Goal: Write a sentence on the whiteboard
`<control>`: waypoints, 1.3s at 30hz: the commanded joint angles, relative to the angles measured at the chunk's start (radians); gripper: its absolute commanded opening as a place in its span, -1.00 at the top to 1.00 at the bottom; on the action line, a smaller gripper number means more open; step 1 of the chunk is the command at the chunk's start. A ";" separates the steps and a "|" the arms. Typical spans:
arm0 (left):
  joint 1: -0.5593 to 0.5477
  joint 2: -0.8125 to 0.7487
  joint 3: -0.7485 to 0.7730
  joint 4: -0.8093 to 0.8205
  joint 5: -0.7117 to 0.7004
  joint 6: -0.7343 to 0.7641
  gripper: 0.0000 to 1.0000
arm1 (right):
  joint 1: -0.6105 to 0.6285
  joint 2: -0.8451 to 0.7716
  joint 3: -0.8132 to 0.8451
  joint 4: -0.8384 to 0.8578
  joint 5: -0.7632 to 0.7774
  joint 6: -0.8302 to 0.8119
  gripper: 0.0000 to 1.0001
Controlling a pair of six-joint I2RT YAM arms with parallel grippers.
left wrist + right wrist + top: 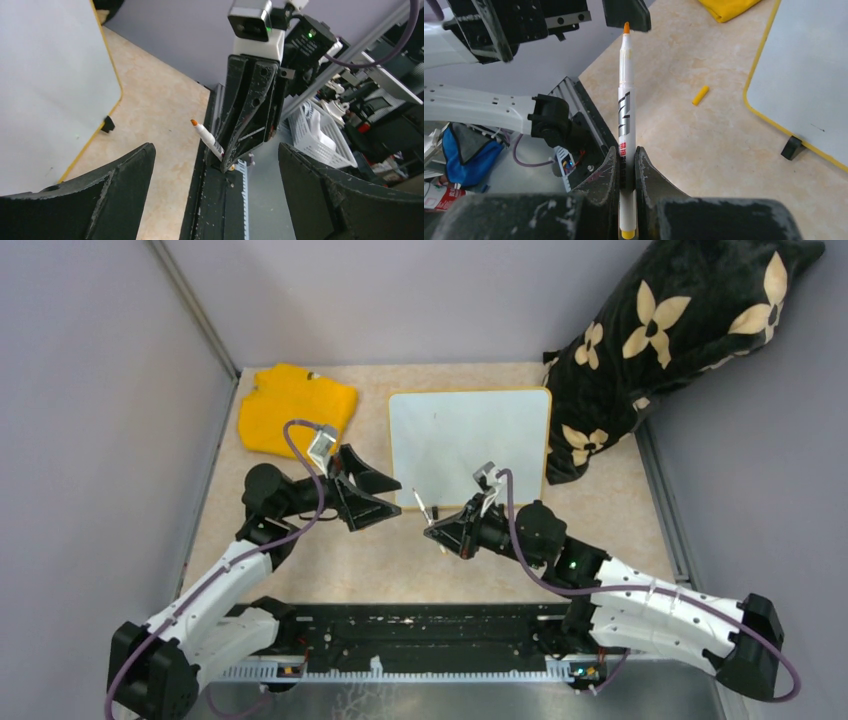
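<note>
Your right end effector (626,156) is gripping the marker (625,100) by its lower barrel, with the jaws pressing closed on it. The bare orange tip is pointing away from the wrist toward your left end effector (393,498), which is standing wide open with nothing between its fingers, close to that tip. A small yellow cap (700,95) is lying on the tabletop (340,560) off to one side of the marker, near the whiteboard's yellow rim. The whiteboard (470,435) is sitting on the tabletop just beyond both end effectors, nearer the right one. A yellow cloth (295,405) is lying beyond the left end effector, and a black flowered pillow (680,330) is leaning just beside the whiteboard's far right edge.
</note>
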 commanded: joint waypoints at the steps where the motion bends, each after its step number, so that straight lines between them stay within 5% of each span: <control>1: -0.011 0.041 -0.025 0.170 0.113 -0.056 -0.92 | 0.008 0.064 0.075 0.144 -0.057 0.012 1.00; 11: -0.012 0.045 -0.035 0.169 0.117 -0.063 -0.72 | 0.008 0.178 0.133 0.221 -0.128 0.015 1.00; 36: -0.011 0.045 -0.038 0.164 0.112 -0.081 0.95 | 0.017 0.203 0.129 0.244 -0.175 0.015 1.00; 39: -0.011 0.042 -0.038 0.162 0.112 -0.085 1.00 | 0.018 0.199 0.131 0.245 -0.175 0.022 1.00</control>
